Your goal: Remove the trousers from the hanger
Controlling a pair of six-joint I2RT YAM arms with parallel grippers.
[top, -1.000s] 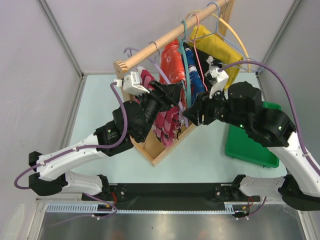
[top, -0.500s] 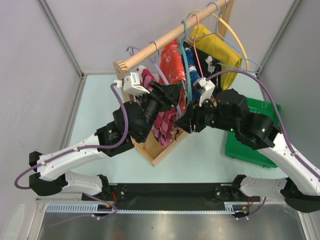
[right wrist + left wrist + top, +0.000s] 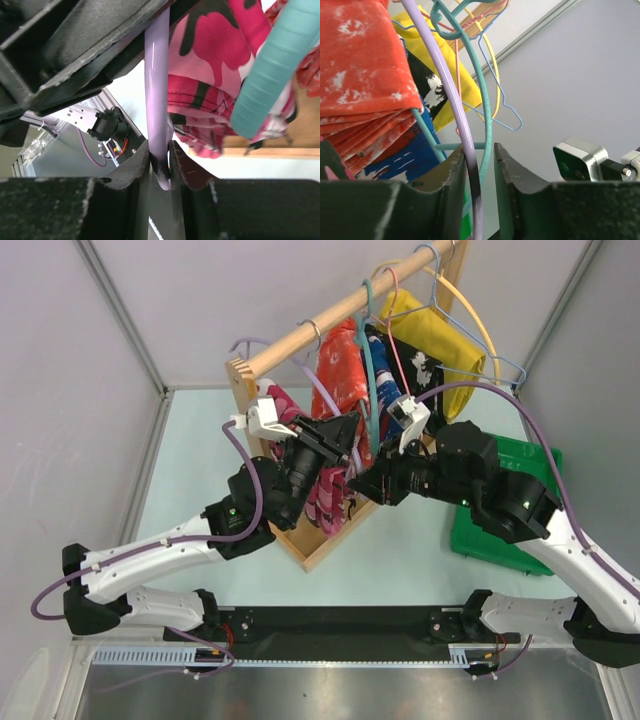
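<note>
The pink camouflage trousers [image 3: 325,495] hang on the lilac hanger [image 3: 318,390] at the near end of the rail. My left gripper [image 3: 345,435] is high on the hanger. In the left wrist view its jaws [image 3: 479,150] stand almost closed round the lilac bar [image 3: 447,85], which lies against the left finger. My right gripper [image 3: 358,485] is lower, beside the trousers. In the right wrist view it [image 3: 160,150] is shut on the hanger's lower end [image 3: 157,90], with the trousers [image 3: 215,60] just to the right.
A wooden rail [image 3: 330,315] on a wooden base [image 3: 300,540] carries a teal hanger [image 3: 372,360], an orange-red garment [image 3: 340,365], a blue one [image 3: 385,400] and a yellow one [image 3: 440,340]. A green bin [image 3: 500,530] sits at the right.
My right gripper moved left and closed in on the hanger's lower end. My left arm shifted and the hanger's hook slid left toward the rail's end.
</note>
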